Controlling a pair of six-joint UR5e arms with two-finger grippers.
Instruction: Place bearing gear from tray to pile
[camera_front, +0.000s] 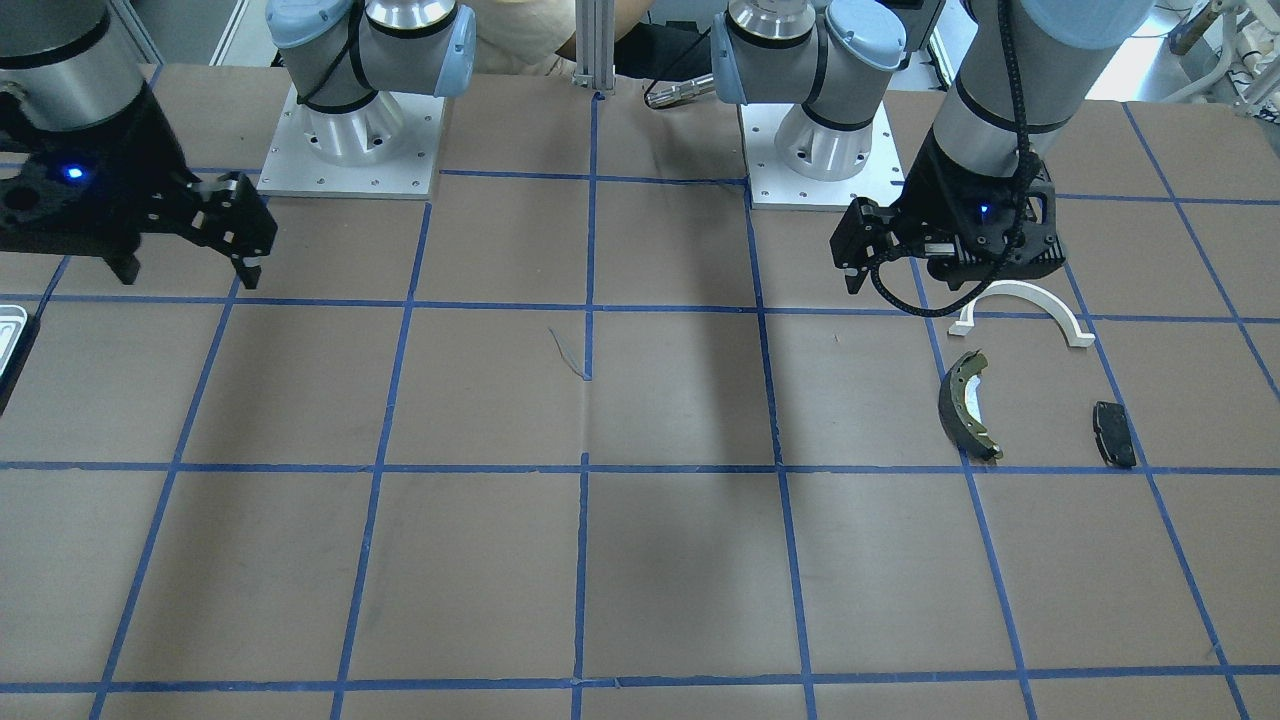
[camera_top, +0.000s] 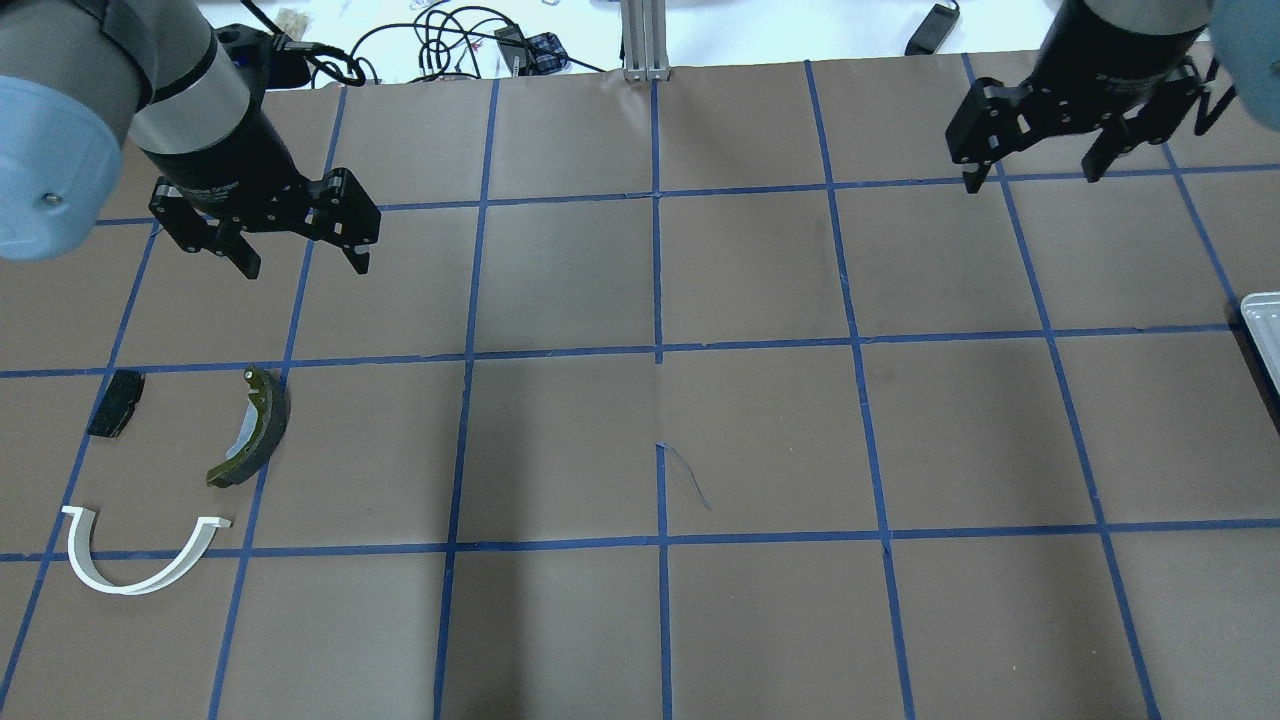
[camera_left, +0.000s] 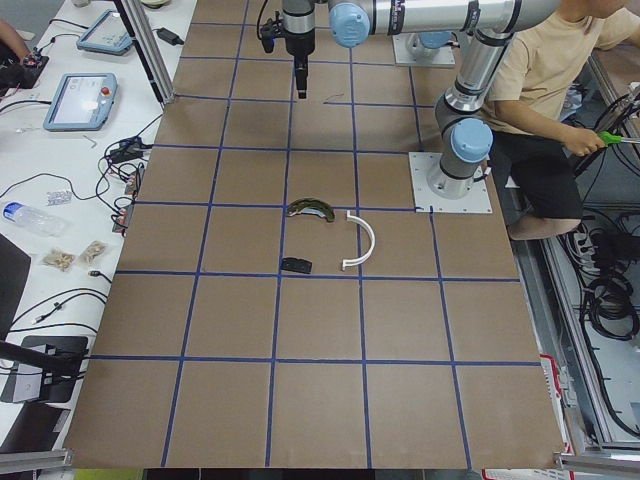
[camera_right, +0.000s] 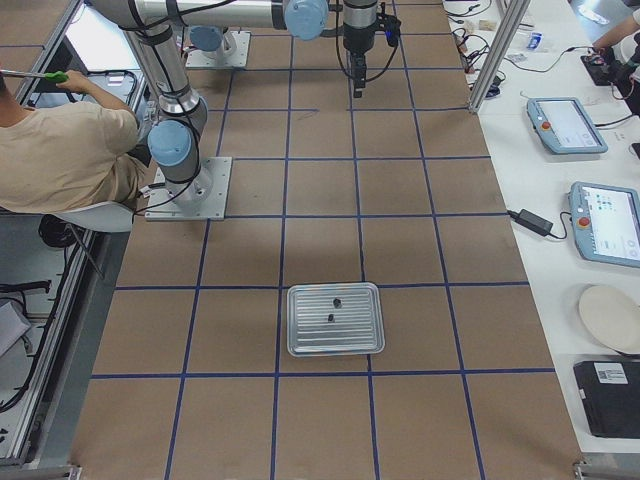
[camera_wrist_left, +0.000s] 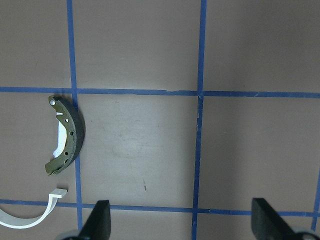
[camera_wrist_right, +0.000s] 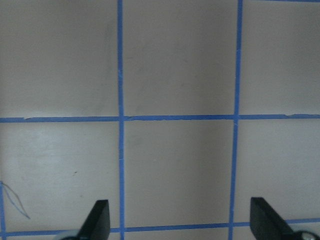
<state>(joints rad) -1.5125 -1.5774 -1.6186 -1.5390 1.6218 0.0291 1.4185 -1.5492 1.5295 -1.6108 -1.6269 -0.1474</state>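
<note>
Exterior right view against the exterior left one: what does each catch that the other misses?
Only exterior right shows the tray with two small dark parts in it. Only exterior left shows the shoe, white arch and black pad. Both show the blue-taped table and a seated person in a tan shirt.

Overhead looks forward-down; the front camera faces it steeply. Side cameras view the table (camera_left: 400, 320) lengthwise; wrist cameras look straight down, close (left wrist and overhead share the brake shoe (camera_wrist_left: 75, 132)).
</note>
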